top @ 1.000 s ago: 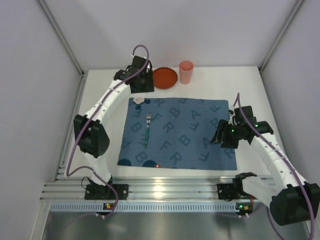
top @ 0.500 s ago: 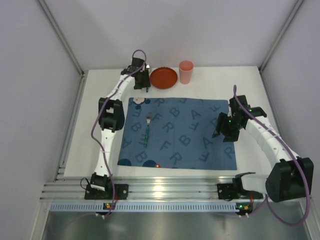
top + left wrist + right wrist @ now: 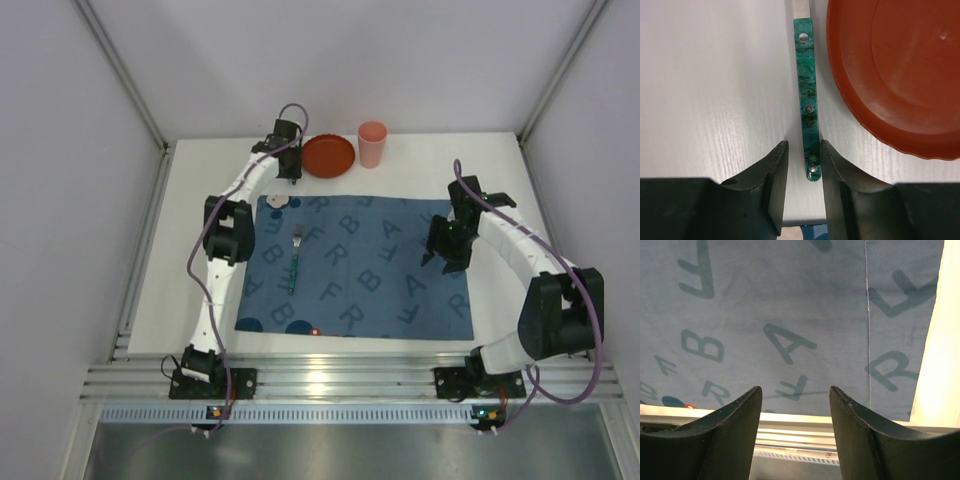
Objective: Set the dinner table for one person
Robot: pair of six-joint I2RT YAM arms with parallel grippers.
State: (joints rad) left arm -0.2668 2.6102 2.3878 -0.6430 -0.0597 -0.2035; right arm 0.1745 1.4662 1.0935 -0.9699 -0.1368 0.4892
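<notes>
A green-handled utensil [image 3: 807, 95] with a silver blade end lies on the white dinner table [image 3: 715, 75], right beside a red plate [image 3: 900, 70]. My left gripper [image 3: 804, 145] is low over the handle's near end, with its jaws narrowly apart on either side of it and not clamped. In the top view this gripper [image 3: 288, 172] is at the back left beside the plate [image 3: 329, 156], and it hides the utensil. My right gripper [image 3: 795, 388] is open and empty above the right part of the blue letter mat [image 3: 790, 305], as the top view [image 3: 440, 255] also shows.
A pink cup [image 3: 372, 144] stands right of the plate at the back. A green-handled fork [image 3: 295, 258] lies on the left part of the mat [image 3: 370, 270]. A small white shape is printed at the mat's back left corner. Grey walls enclose the table [image 3: 200, 260].
My left arm has stretched out, and its gripper has moved well down toward the table. My right gripper has moved a little back over the mat's right edge.
</notes>
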